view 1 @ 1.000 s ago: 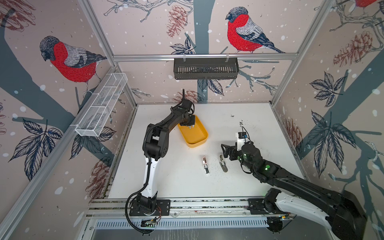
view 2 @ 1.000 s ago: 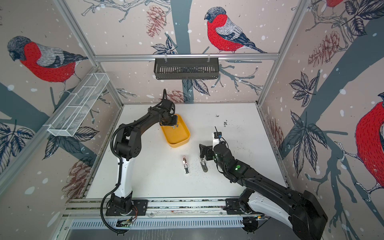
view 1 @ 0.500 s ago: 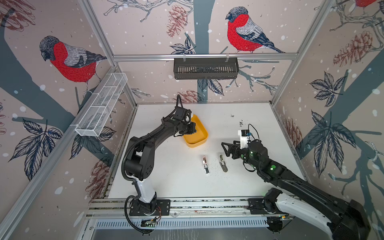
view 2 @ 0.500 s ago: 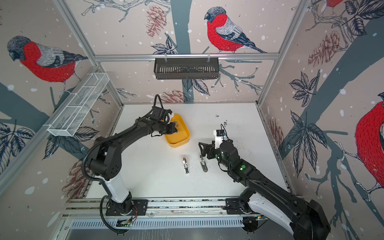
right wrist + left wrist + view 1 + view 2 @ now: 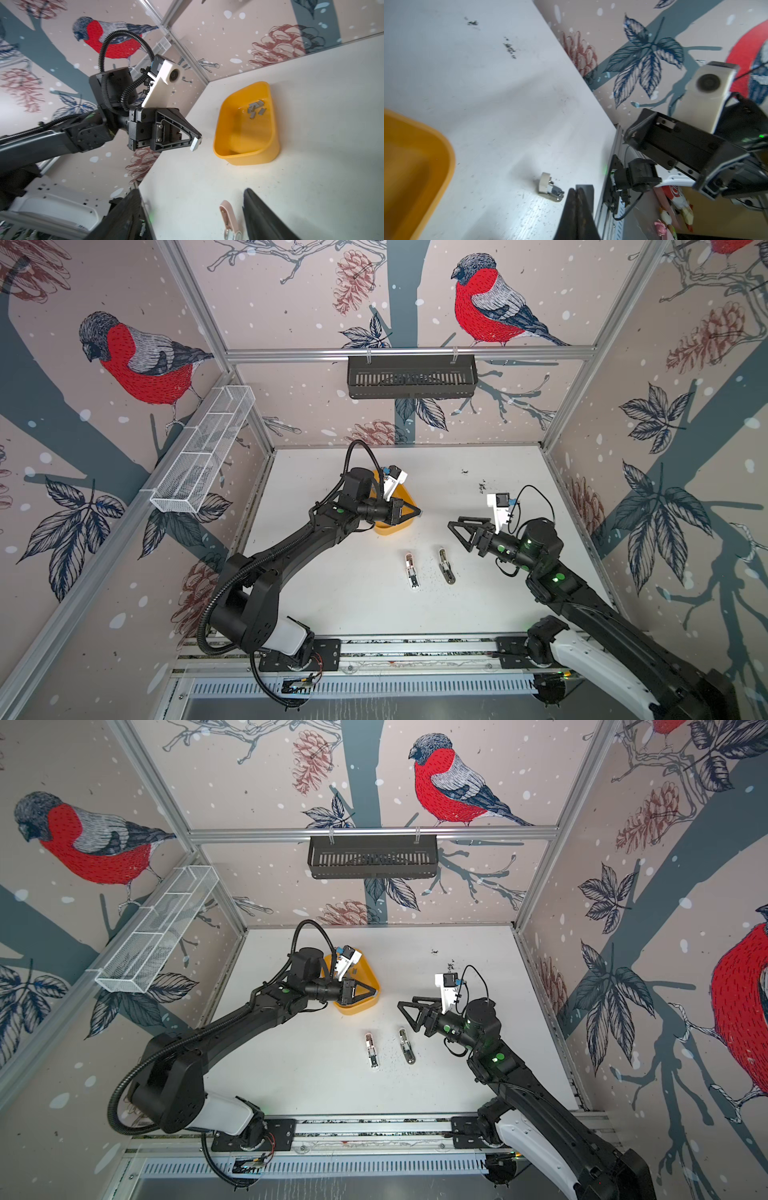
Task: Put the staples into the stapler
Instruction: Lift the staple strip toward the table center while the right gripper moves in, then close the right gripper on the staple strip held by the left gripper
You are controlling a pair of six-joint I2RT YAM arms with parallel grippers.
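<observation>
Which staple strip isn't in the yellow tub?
The staple strip pinched in the shut left claw; the other staples lie loose inside the yellow tub.

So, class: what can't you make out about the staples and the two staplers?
Staple strip in the left gripper: too small in both top views; the fingers hide it in the left wrist view.
Pink stapler: cut off by the right wrist view's edge.
Grey stapler: too small in both top views to tell if open.
</observation>
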